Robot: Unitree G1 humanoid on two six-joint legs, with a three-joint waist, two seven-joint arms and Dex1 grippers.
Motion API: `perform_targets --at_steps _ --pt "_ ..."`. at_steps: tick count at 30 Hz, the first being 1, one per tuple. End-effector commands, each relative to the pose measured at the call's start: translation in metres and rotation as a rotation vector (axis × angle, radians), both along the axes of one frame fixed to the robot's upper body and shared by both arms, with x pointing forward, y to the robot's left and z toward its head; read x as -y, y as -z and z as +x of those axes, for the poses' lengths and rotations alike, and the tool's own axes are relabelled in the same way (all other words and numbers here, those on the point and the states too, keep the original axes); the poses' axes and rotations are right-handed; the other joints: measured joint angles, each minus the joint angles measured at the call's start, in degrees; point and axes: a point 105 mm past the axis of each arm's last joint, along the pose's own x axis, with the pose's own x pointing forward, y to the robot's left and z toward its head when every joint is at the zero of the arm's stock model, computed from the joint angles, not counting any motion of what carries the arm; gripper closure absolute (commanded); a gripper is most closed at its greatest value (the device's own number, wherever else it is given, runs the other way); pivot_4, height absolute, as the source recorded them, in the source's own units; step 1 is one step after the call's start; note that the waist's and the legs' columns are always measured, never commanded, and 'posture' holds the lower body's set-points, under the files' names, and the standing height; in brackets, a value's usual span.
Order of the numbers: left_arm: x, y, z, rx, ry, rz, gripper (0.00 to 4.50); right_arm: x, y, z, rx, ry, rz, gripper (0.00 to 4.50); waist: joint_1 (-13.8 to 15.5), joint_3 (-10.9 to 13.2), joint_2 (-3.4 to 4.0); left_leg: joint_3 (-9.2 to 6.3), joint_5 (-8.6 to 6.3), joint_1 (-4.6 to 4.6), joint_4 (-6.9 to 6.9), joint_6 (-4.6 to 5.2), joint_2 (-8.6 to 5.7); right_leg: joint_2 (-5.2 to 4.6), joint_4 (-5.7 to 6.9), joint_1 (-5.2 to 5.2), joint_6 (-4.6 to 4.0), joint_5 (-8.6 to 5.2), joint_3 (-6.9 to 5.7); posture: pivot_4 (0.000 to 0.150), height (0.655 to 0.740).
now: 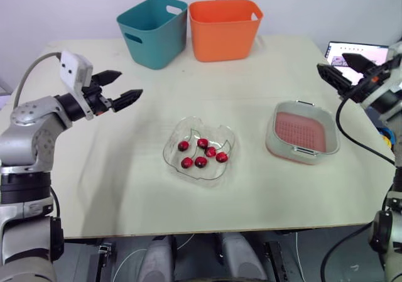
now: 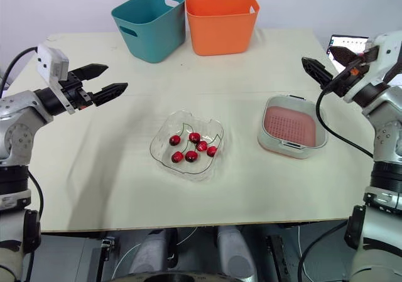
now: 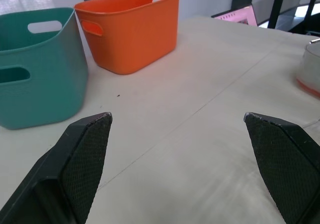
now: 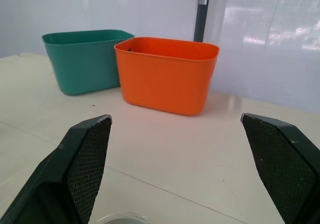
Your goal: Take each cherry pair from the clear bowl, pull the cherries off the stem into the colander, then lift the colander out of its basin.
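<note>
Hovering L gripper (image 1: 130, 84), R gripper (image 1: 331, 62) w/ fingers spread, flanking clear bowl (image 1: 169, 145) (cherries (image 1: 201, 162) untouched, nothing held); leaving colander (image 1: 301, 130) in basin (image 1: 271, 145) as drop target.

The left arm is bent at the elbow and raised at the robot's left side, with the forearm pointing inward. The left gripper (image 1: 130, 85) has its two black fingers spread wide apart and holds nothing. The right arm is raised on the other side. The right gripper (image 1: 331, 62) also stands wide apart, empty, and points inward.
</note>
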Motion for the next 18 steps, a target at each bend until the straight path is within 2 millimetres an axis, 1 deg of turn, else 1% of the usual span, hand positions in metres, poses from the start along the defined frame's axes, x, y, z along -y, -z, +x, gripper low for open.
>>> perform_targets --at_steps 1,10,18 --pt "-0.001 -0.018 -0.001 0.073 -0.006 0.013 0.01 -0.002 -0.019 -0.006 0.067 0.000 -0.016 0.04 0.0 0.0 0.00 0.00 0.00 0.00 0.00 0.00 0.00 0.00 0.00 0.00 0.00 0.00 0.00 0.150 0.7400" --pt "-0.003 -0.018 -0.001 0.069 -0.004 0.016 0.01 -0.006 -0.019 -0.003 0.035 0.011 -0.016 0.04 0.0 0.0 0.00 0.00 0.00 0.00 0.01 0.00 0.00 0.01 0.01 0.00 0.00 0.00 0.00 0.150 0.7400" --pt "-0.007 -0.016 0.000 0.066 -0.018 0.022 0.01 -0.016 -0.018 -0.002 0.018 0.013 -0.039 0.04 0.0 0.0 0.00 0.00 0.00 0.00 0.01 0.00 0.00 0.00 0.02 0.00 0.00 0.00 0.00 0.150 0.7400"
